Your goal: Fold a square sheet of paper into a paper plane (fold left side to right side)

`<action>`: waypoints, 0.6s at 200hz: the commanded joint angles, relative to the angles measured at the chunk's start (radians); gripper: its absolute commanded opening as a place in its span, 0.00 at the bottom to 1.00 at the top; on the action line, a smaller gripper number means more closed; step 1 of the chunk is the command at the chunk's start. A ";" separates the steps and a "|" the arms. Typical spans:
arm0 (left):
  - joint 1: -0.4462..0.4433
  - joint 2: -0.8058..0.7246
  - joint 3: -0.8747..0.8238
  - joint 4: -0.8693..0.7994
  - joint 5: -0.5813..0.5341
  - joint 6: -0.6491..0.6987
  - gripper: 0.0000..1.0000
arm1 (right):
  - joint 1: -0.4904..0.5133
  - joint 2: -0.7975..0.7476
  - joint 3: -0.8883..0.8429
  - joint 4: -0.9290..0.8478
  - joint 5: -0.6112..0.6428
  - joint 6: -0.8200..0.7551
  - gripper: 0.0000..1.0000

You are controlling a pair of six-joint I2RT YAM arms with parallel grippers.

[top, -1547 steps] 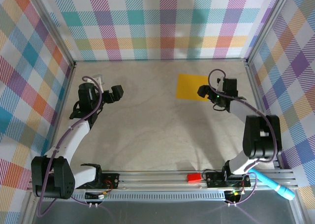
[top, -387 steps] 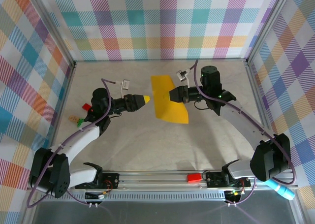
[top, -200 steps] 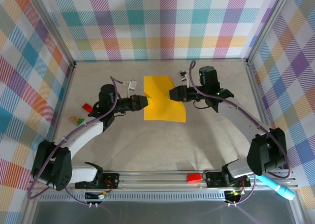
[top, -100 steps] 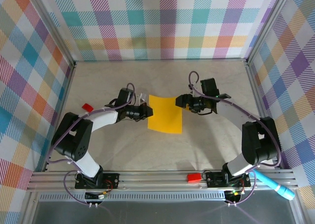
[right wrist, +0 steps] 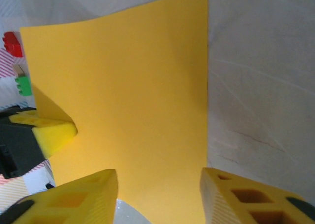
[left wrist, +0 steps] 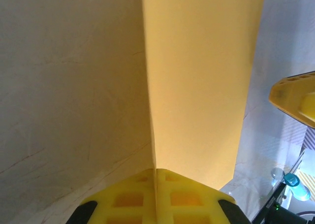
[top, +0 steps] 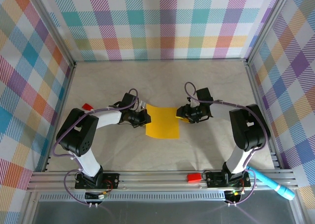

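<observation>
Left gripper [top: 145,117] pinches paper [top: 162,122] at its 9 o'clock edge; right gripper [top: 180,114] spread open at 2 o'clock.

You have the square sheet of paper [top: 162,121] lying open near the middle of the table [top: 123,150], plain yellow-orange with no crease that you can see. It sits slightly skewed to the table's edges. Its left edge looks a little raised off the surface, though that is hard to confirm.
</observation>
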 commanded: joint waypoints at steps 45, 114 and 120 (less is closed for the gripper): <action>-0.008 -0.027 0.031 -0.025 0.015 0.012 0.11 | 0.020 0.065 -0.020 0.024 -0.039 0.010 0.20; -0.025 -0.083 0.071 -0.026 0.056 -0.019 0.34 | 0.025 0.105 -0.018 -0.067 0.053 -0.028 0.16; -0.028 -0.088 0.077 -0.025 0.058 -0.022 0.36 | 0.025 0.107 -0.020 -0.066 0.055 -0.029 0.16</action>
